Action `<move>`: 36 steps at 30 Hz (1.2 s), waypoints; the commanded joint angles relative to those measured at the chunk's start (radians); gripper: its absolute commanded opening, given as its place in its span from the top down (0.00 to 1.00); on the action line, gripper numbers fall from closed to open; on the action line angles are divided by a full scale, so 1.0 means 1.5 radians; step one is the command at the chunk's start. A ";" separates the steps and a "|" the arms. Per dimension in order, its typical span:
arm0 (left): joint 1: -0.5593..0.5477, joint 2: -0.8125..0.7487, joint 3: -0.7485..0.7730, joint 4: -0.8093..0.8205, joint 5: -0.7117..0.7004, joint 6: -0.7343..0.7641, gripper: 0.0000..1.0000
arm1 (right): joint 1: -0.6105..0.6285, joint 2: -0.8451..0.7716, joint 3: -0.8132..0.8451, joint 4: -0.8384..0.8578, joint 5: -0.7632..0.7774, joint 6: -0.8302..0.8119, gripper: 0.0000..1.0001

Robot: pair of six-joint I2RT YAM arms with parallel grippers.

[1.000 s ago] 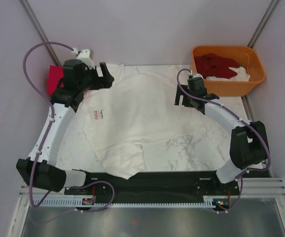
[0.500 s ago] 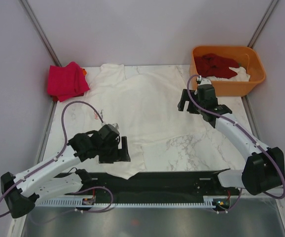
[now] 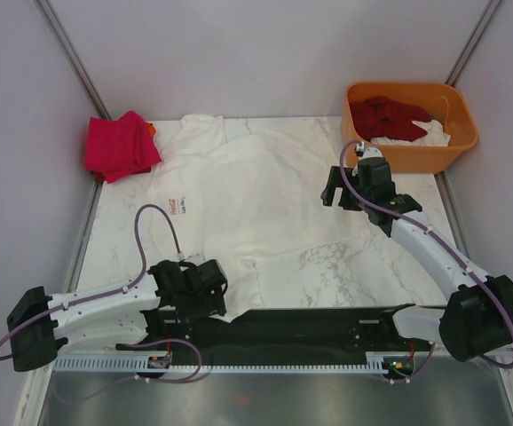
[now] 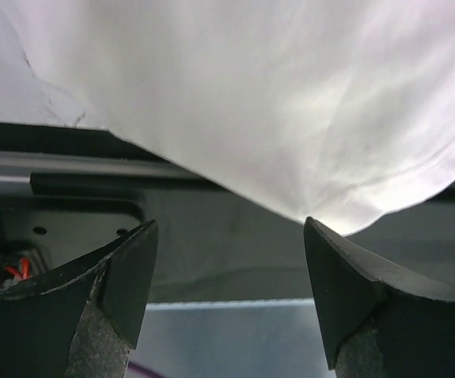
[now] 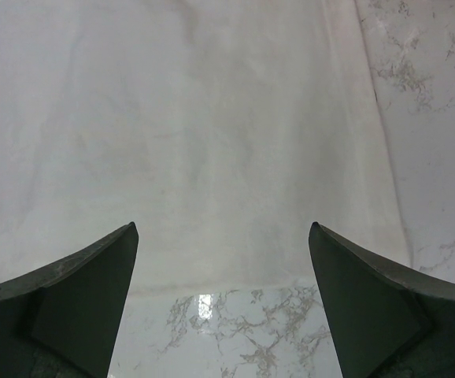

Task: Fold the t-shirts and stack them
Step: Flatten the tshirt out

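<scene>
A large white t-shirt with a small red print lies spread on the marble table; its lower corner hangs over the near edge. My left gripper is open and empty at that corner, and the left wrist view shows the hem just above the left gripper. My right gripper is open and empty over the shirt's right edge, as the right wrist view of the right gripper shows. A folded pink-red t-shirt lies at the back left.
An orange tub at the back right holds a dark red shirt and a white one. Bare marble shows in front of the right arm. A black base rail runs along the near edge.
My left arm swung from the shirt's far left corner down to its near lower corner, uncovering the pink-red shirt. My right gripper shifted slightly right and stays open over the shirt's right edge.
</scene>
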 commanded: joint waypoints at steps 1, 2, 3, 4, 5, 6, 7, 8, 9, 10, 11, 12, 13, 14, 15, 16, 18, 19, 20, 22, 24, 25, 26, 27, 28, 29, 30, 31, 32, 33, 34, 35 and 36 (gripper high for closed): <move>-0.004 0.028 0.001 0.075 -0.092 -0.100 0.19 | -0.001 -0.019 -0.005 -0.005 -0.009 -0.010 0.02; -0.004 0.040 0.002 0.080 -0.097 -0.097 0.19 | 0.000 -0.021 -0.007 -0.004 -0.009 -0.012 0.02; -0.004 0.047 0.000 0.084 -0.104 -0.097 0.19 | 0.000 -0.023 -0.008 -0.004 -0.009 -0.011 0.02; -0.004 0.060 -0.002 0.091 -0.108 -0.097 0.19 | -0.001 -0.023 -0.008 -0.004 -0.010 -0.013 0.02; -0.004 0.064 -0.005 0.095 -0.113 -0.096 0.19 | 0.000 -0.023 -0.008 -0.005 -0.009 -0.013 0.02; -0.004 0.071 -0.012 0.098 -0.122 -0.096 0.19 | 0.000 -0.022 -0.008 -0.004 -0.010 -0.013 0.02; -0.004 0.082 -0.015 0.099 -0.124 -0.098 0.20 | 0.000 -0.021 -0.007 -0.005 -0.011 -0.014 0.02; -0.004 0.086 -0.018 0.102 -0.126 -0.098 0.20 | 0.000 -0.020 -0.005 -0.005 -0.011 -0.014 0.02; -0.004 0.091 -0.026 0.105 -0.124 -0.099 0.21 | 0.000 -0.021 -0.005 -0.004 -0.011 -0.015 0.02; -0.004 0.093 -0.028 0.109 -0.122 -0.099 0.22 | -0.001 -0.018 -0.005 -0.004 -0.010 -0.015 0.02; -0.004 0.098 -0.032 0.123 -0.118 -0.098 0.25 | 0.000 -0.016 -0.004 -0.004 -0.010 -0.016 0.02; -0.004 0.101 -0.042 0.134 -0.111 -0.098 0.26 | 0.000 -0.014 -0.004 -0.004 -0.010 -0.017 0.02; -0.004 0.103 -0.046 0.144 -0.110 -0.097 0.28 | 0.000 -0.008 -0.004 -0.003 -0.010 -0.017 0.02; -0.004 0.110 -0.049 0.155 -0.109 -0.096 0.31 | 0.000 -0.006 -0.004 -0.003 -0.006 -0.018 0.02; -0.004 0.113 -0.048 0.155 -0.113 -0.096 0.40 | 0.000 -0.003 -0.005 -0.002 -0.004 -0.018 0.02; -0.004 0.112 -0.046 0.155 -0.118 -0.093 0.50 | -0.001 -0.002 -0.005 -0.003 0.000 -0.017 0.02; -0.004 0.098 -0.040 0.154 -0.132 -0.087 0.86 | 0.000 -0.008 -0.014 -0.001 0.022 -0.010 0.02; -0.004 0.090 -0.038 0.152 -0.137 -0.081 0.95 | -0.001 -0.019 -0.019 -0.005 0.041 -0.002 0.02; -0.002 0.080 -0.033 0.148 -0.140 -0.078 0.98 | 0.000 -0.027 -0.035 -0.010 0.073 0.029 0.03; -0.001 0.045 -0.022 0.107 -0.149 -0.075 0.98 | -0.001 -0.062 -0.056 -0.030 0.148 0.061 0.03; 0.000 0.005 0.004 0.045 -0.163 -0.072 0.98 | -0.001 -0.091 -0.103 -0.039 0.180 0.100 0.03; 0.001 -0.010 0.013 0.026 -0.171 -0.071 0.98 | -0.004 -0.119 -0.119 -0.056 0.187 0.115 0.02; 0.002 -0.021 0.021 0.005 -0.179 -0.069 0.98 | -0.011 -0.131 -0.151 -0.064 0.189 0.132 0.02; 0.005 -0.032 0.035 -0.009 -0.192 -0.060 0.98 | -0.028 -0.143 -0.165 -0.072 0.186 0.154 0.02; 0.007 -0.050 0.040 -0.029 -0.197 -0.056 0.98 | -0.040 -0.160 -0.178 -0.081 0.172 0.164 0.02; 0.013 -0.055 0.045 -0.034 -0.201 -0.052 0.98 | -0.057 -0.165 -0.201 -0.083 0.168 0.171 0.02; 0.016 -0.060 0.046 -0.036 -0.202 -0.043 0.98 | -0.066 -0.169 -0.209 -0.083 0.165 0.175 0.02; 0.019 -0.063 0.047 -0.041 -0.201 -0.038 0.98 | -0.075 -0.167 -0.226 -0.078 0.150 0.179 0.03; 0.022 -0.064 0.049 -0.043 -0.201 -0.034 0.98 | -0.085 -0.162 -0.233 -0.072 0.138 0.179 0.04; 0.025 -0.065 0.051 -0.048 -0.202 -0.031 0.98 | -0.098 -0.155 -0.240 -0.065 0.129 0.178 0.05; 0.025 -0.065 0.051 -0.052 -0.204 -0.029 0.98 | -0.104 -0.138 -0.247 -0.049 0.117 0.180 0.06; 0.025 -0.068 0.052 -0.059 -0.205 -0.032 0.98 | -0.117 -0.127 -0.256 -0.041 0.089 0.184 0.07; 0.025 -0.069 0.052 -0.059 -0.204 -0.034 0.98 | -0.121 -0.118 -0.261 -0.036 0.080 0.186 0.09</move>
